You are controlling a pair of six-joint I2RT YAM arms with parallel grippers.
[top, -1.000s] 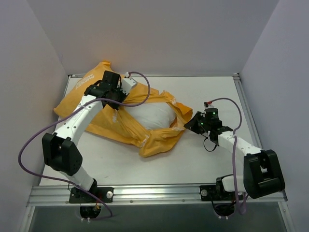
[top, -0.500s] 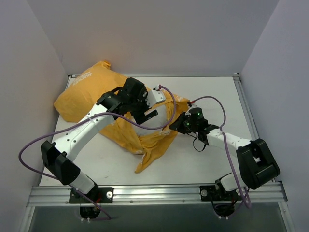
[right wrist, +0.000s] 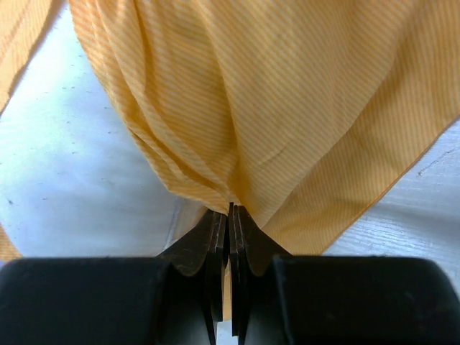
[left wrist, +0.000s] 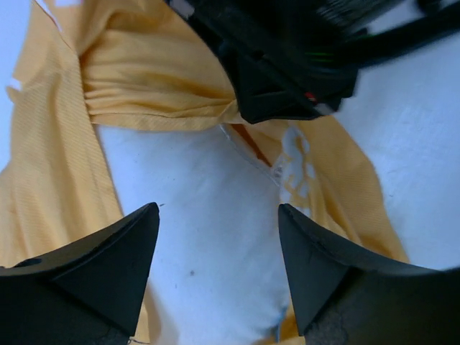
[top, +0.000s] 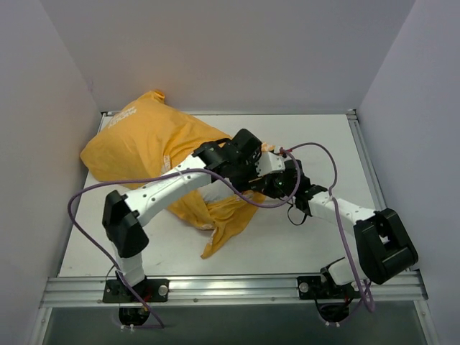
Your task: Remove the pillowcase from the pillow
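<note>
The orange-yellow pillowcase point(top: 147, 144) lies bunched at the back left, with a loose flap trailing toward the front point(top: 226, 219). In the top view the arms cover most of the white pillow. In the left wrist view the pillow point(left wrist: 208, 237) shows bare between folds of the pillowcase point(left wrist: 144, 72). My left gripper point(left wrist: 218, 210) is open just above that bare pillow, a finger on either side and nothing held. In the top view it point(top: 259, 171) sits mid-table beside my right gripper point(top: 278, 183). My right gripper point(right wrist: 230, 210) is shut on a gathered edge of the pillowcase point(right wrist: 287, 108).
The white table point(top: 323, 136) is walled at the back and both sides. A purple cable point(top: 316, 151) loops over the right arm, and another point(top: 86, 201) hangs from the left arm. A metal rail point(top: 230, 287) runs along the near edge.
My left gripper let go of the pillowcase at the back left, opened, and swung right to the exposed pillow. My right gripper shifted left, still shut on the fabric edge.
</note>
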